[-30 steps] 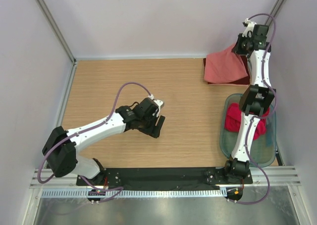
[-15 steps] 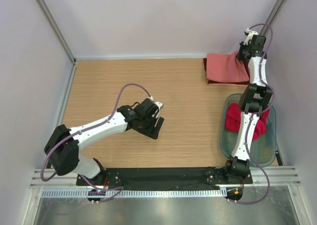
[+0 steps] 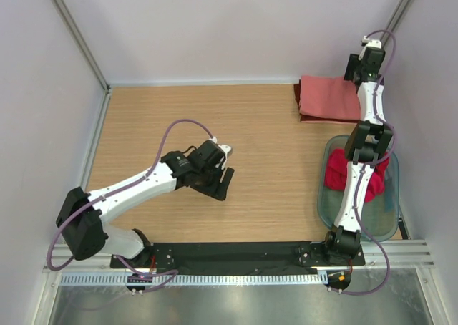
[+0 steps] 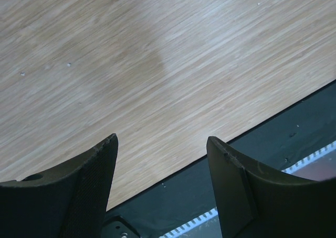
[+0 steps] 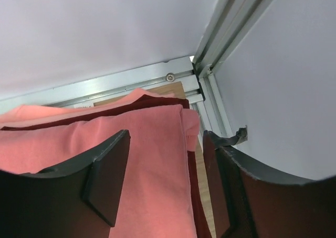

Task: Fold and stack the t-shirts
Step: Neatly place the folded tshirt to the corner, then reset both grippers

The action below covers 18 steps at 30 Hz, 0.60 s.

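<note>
Lowered and let go since second ago: salmon-pink t-shirt [image 3: 329, 98], now flat atop maroon t-shirt [image 3: 297, 99], desk [image 3: 215, 117] far-right corner. Right fingers [image 5: 107, 180] apart just above cloth; left fingers [image 4: 79, 191] apart, empty. Risk: snagging hem on retreat, dragging stack askew. Long axis left-right along back wall [image 3: 215, 31]; collar end perhaps tucked under.

two arms [image 3: 136, 187] [image 3: 356, 189], one greenish tub [image 3: 381, 222], two stacked t-shirts [image 3: 328, 97], perhaps two more red ones [image 3: 336, 175] bunched inside

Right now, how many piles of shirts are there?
2. A folded stack, salmon-pink over dark maroon, lies in the table's far right corner. A crumpled red heap sits in the greenish tub nearby. More shirts may hide inside each pile.
</note>
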### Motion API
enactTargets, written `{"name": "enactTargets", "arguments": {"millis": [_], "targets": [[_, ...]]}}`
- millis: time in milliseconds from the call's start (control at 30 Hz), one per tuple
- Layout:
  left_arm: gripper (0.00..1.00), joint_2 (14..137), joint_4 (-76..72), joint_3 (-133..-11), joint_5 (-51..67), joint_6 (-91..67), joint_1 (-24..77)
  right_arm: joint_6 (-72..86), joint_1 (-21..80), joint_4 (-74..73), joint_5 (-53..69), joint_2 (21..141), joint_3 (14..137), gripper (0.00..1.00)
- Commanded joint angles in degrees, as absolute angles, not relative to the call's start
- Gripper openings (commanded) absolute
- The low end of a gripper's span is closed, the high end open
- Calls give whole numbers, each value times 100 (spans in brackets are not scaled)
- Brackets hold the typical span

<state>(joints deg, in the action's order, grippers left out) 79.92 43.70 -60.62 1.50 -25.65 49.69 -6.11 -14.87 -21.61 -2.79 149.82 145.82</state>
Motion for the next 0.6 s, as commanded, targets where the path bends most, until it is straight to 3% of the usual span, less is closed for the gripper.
{"name": "enactTargets", "arguments": {"millis": [0,100,233,400,567], "targets": [[70,7463,4483,-6214,36,-2881,4939,-265,-1197,-2249,-703,14257,14994,66],[70,7348,4395,-6231,44,-3076,4931,382,-837,-2969,-1142,13774,15108,72],[70,7146,4175,-6205,-316,-3488,4931,1169,-169,-3612,-765,12781,14443,80],[71,6628,3745,-5670,-852,-4297,4913,1406,1079,-3989,-98,11569,12624,82],[73,6285,2884,-4923,-748,-5060,4712,1905,2222,-3703,1053,10365,9971,83]]}}
